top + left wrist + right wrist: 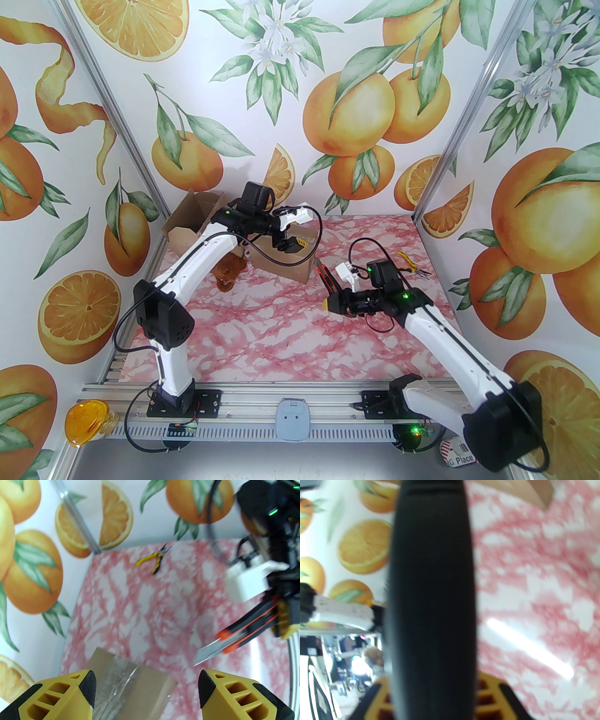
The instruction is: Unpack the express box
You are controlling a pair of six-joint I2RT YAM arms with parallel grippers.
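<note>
- Down the left side we see a wall (70,197) papered with painted oranges, leaves and a curl of peel. An aluminium post (117,117) runs up the corner.
- An amber dome (86,419) sits at the near left corner, off the tabletop and well apart from both sets of jaws.
- The table (281,337) is glossy pink-and-white marble print, with a slotted metal rail (262,391) along its near edge.
- A brown lump (229,276) lies on the marble left of the left jaws, partly hidden by the arm. We cannot tell what it is.
- The left gripper (295,243) (147,684) hangs with its yellow fingers (70,695) spread wide and nothing between them.
- The express box (286,272) (154,691) stands at the far left of the table, directly under those spread jaws. Its flaps (192,215) are shut, and clear tape runs across the face below the fingers.
- The right gripper (333,300) (431,691) is clamped on a utility knife (326,279) (243,632) (431,592). The blade is out, and its tip is just beside the box's right corner.
- Yellow pliers (408,265) (153,560) lie on the marble beyond and to the right of the right jaws, apart from them.
- The right wall (539,211) carries the same orange print.
</note>
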